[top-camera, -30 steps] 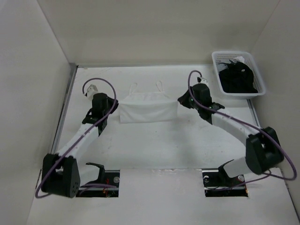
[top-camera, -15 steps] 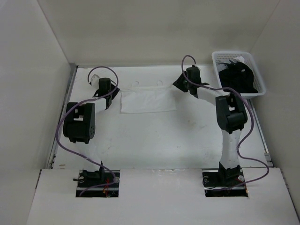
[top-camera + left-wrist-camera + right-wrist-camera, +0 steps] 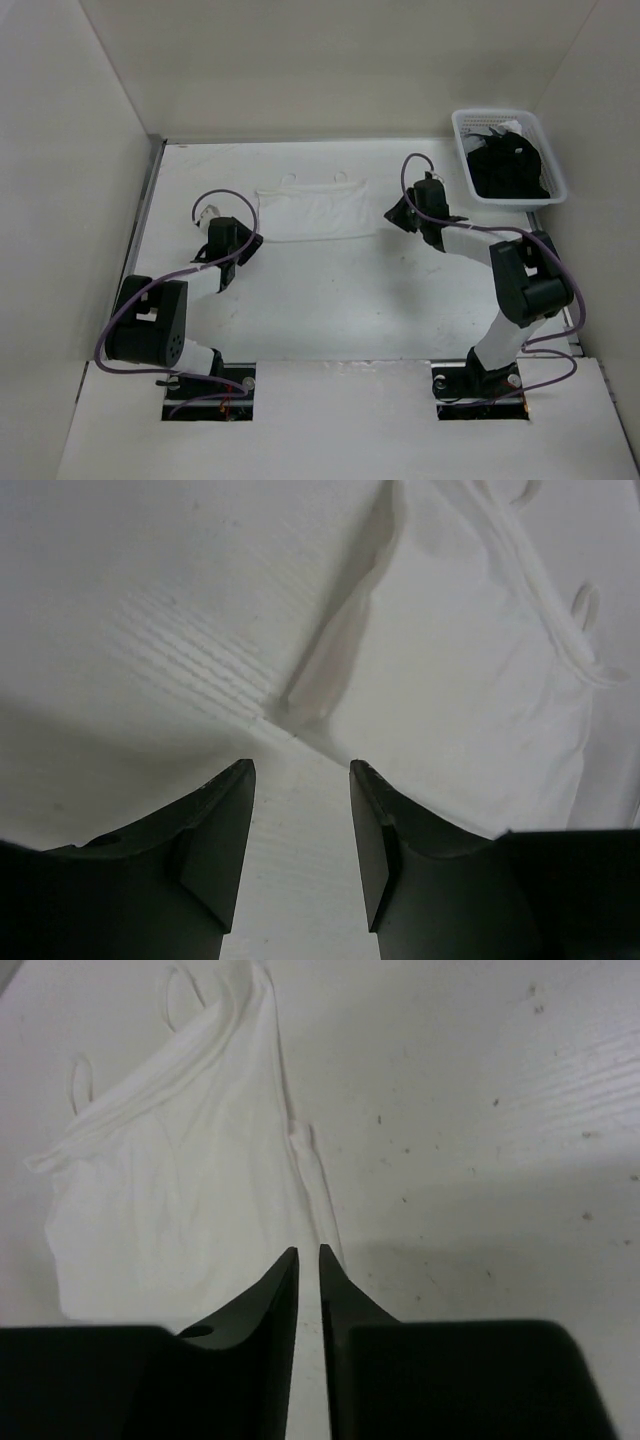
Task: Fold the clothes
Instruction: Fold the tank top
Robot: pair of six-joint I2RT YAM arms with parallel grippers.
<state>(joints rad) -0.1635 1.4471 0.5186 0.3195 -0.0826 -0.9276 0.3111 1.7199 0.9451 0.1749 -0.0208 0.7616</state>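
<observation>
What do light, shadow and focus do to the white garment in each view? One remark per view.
Top external: flat, even light, so the white garment barely separates from the table. Left wrist: a soft shadow marks its raised fold; the left gripper is a dark silhouette. Right wrist: the right gripper shades the table nearby; the garment looks sharp.

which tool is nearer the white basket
Right. The right tool is just left of the basket, off the white garment's right edge; the left tool is across the table by the garment's left edge.
</observation>
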